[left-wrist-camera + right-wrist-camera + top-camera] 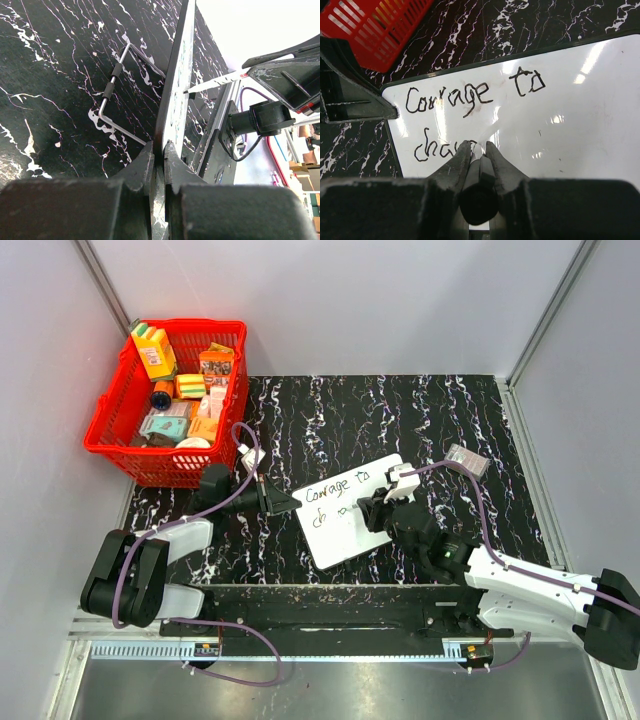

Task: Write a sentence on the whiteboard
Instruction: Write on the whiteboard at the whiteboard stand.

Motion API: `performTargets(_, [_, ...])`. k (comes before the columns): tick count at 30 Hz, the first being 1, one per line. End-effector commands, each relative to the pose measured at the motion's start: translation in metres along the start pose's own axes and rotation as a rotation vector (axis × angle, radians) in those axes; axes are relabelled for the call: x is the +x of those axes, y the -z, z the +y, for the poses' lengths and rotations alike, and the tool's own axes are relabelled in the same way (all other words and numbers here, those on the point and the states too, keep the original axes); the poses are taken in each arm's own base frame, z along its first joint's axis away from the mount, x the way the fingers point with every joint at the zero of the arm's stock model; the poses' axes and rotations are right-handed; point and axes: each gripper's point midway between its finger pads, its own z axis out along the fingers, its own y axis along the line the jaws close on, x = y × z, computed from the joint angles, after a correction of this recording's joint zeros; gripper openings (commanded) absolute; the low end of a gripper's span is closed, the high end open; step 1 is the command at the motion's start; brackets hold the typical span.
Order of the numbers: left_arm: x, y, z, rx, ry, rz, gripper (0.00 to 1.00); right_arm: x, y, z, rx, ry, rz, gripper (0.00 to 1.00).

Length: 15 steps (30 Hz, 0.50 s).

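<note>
At the centre of the counter, your whiteboard sits slanted, its sentence reading "Courage to" over "cha". Your left jaws pinch its edge; your right jaws clamp a marker, tip touching the board. A red basket stands back left.

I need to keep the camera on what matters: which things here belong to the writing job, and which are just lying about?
In the job: whiteboard, sentence, marker in the right gripper, left gripper clamping the board's edge.
Lying about: red basket, cartons in it, small grey packet.
</note>
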Motion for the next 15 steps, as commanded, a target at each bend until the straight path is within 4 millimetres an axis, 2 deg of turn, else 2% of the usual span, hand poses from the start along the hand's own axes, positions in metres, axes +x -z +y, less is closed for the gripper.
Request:
performTargets(1, [-0.015,-0.001,0.026,-0.1,-0.121,-0.067,0.0,-0.008,-0.001,0.002,0.002,0.002,-0.005,0.0])
performTargets(15, [-0.015,-0.001,0.026,-0.101,-0.118,-0.066,0.0,0.02,0.005,-0.004,0.001,0.02,0.094,0.0])
